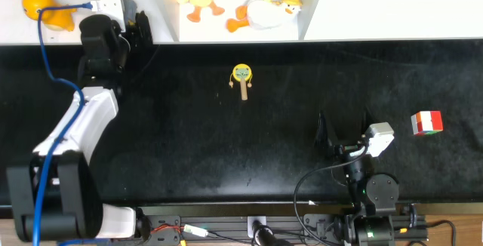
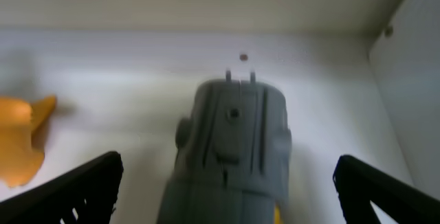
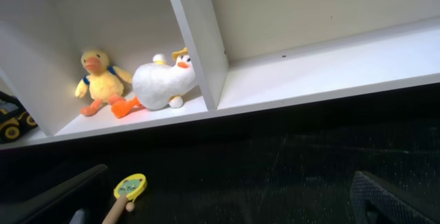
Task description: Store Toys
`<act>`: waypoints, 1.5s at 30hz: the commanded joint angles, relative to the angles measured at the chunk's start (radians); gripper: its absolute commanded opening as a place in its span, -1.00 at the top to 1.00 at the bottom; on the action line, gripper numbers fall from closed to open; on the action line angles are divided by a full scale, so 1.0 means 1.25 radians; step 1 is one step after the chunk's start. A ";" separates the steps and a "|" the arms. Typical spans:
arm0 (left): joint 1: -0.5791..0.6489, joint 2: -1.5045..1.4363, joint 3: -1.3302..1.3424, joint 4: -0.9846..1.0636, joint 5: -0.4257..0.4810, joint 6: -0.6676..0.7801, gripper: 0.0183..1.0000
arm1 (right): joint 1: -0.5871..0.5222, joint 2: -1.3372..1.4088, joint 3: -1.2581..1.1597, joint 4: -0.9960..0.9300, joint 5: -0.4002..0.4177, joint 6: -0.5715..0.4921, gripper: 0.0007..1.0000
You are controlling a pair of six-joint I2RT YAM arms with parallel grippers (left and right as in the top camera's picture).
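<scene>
the grey toy [image 2: 234, 114] sits in the left bay of the shelf [image 1: 317, 33] beside an orange toy [image 2: 17, 141], looks like a drop-off: left claw [image 2: 229, 161] straddles it, fingers [image 2: 89, 189] apart, gaps both sides. the bay wall [image 2: 412, 52] is close, so backing straight out seems safest. right claw [image 1: 343, 133] hangs open in front of the shelf, rattle [image 1: 241, 76] and cube [image 1: 426, 122] on roomy tabletop [image 1: 189, 125].

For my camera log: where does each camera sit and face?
Top view: overhead, looking down on table and shelf; left arm and right arm show.
Left wrist view: in left shelf bay, facing a grey toy; left fingers show.
Right wrist view: low over table, facing a yellow duck; right fingers show.
Top and right wrist share the duck.
</scene>
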 commanded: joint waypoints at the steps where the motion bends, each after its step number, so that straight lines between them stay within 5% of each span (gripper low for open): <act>1: -0.016 -0.142 0.014 -0.115 0.006 -0.003 -1.00 | 0.005 -0.008 -0.011 0.004 0.006 0.006 -0.99; 13: -0.016 -0.619 0.014 -0.713 -0.102 -0.004 -0.99 | 0.005 -0.008 -0.011 0.004 0.007 0.006 -0.99; 24: -0.016 -0.766 0.014 -0.968 -0.100 -0.003 -1.00 | 0.005 -0.008 -0.011 0.004 0.006 0.006 -0.99; 38: -0.013 -0.774 0.008 -1.070 -0.091 -0.004 -1.00 | 0.005 -0.008 -0.011 0.004 0.006 0.006 -0.99; 41: -0.008 -0.820 -0.011 -1.039 -0.031 -0.020 -1.00 | 0.005 -0.008 -0.011 0.004 0.006 0.006 -0.99; 45: -0.012 -0.933 -0.153 -0.879 -0.056 -0.027 -1.00 | 0.005 -0.008 -0.011 0.004 0.006 0.006 -1.00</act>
